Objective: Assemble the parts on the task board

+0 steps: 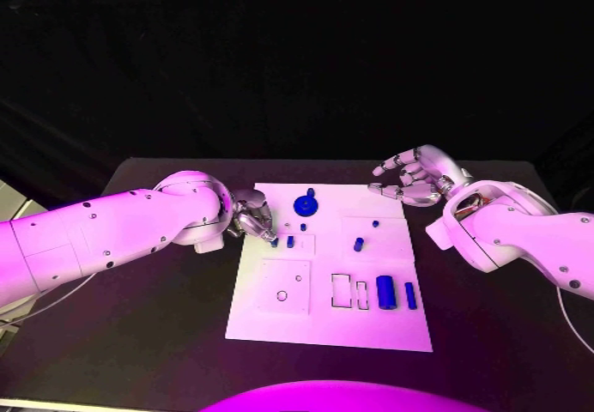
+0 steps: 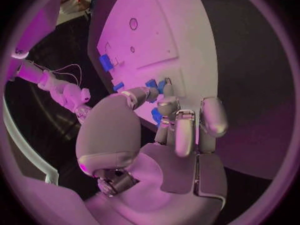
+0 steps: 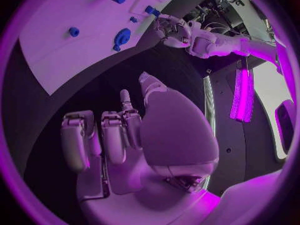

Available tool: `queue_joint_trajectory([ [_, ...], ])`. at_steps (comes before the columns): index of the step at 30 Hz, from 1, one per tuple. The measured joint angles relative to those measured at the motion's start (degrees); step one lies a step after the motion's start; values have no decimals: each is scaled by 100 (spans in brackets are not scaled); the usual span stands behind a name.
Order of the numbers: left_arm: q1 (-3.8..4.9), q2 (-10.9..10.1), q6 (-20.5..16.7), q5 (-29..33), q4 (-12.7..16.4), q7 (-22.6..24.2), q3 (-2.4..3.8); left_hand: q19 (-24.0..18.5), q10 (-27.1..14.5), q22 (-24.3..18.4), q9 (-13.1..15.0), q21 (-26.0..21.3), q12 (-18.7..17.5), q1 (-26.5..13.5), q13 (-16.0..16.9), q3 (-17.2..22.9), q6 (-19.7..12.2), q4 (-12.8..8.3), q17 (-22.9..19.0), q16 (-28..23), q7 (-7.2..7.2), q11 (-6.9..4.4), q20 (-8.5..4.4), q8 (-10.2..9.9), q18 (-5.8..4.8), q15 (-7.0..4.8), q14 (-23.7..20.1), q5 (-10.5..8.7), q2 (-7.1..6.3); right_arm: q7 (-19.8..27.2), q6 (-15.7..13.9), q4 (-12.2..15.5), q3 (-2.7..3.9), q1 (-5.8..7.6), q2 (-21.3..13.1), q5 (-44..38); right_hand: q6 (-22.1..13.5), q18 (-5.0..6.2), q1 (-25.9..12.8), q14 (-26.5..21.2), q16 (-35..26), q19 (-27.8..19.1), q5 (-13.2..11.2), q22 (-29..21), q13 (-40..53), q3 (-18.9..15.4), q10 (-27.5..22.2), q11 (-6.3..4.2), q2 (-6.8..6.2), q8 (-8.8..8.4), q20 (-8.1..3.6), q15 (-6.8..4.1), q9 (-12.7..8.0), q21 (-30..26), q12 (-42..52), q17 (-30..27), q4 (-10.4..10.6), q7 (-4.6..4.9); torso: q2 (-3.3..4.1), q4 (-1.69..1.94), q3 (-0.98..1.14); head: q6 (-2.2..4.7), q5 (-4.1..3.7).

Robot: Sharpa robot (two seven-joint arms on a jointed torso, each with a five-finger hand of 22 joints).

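The white task board (image 1: 328,322) lies mid-table. My left hand (image 1: 254,219) is at its far left edge; thumb and a finger pinch a small blue part (image 2: 160,87) that stands on the board, with another small part (image 1: 291,242) beside it. A round blue part (image 1: 306,204) sits at the far edge. Small blue pegs (image 1: 358,245) stand mid-board. A blue cylinder (image 1: 386,292) and a thin blue bar (image 1: 409,295) lie near the right edge. My right hand (image 1: 415,176) hovers off the far right corner, fingers loosely bent and apart, holding nothing.
Cut-out slots (image 1: 342,290) and a raised square plate (image 1: 285,286) mark the board's near half. Black table (image 1: 161,326) surrounds the board on both sides. In the right wrist view the board (image 3: 62,65) lies beyond my right hand (image 3: 125,135).
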Motion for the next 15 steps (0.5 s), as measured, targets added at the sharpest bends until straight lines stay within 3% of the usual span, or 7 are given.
queue_joint_trajectory([
  [15,-30,7,-13,-107,-6,-38,-6,0,0,-1,-2,21,0,5,-8,0,0,0,0,0,0,2,0,-1,0,1,0,-3,5,0,0,-1,0,-4,0,0,0,0,0,0,0,0,0,-1,0,0,0,0,0,0,0,0,0,0,0,4,0,0,0,0,1,14,-3],
])
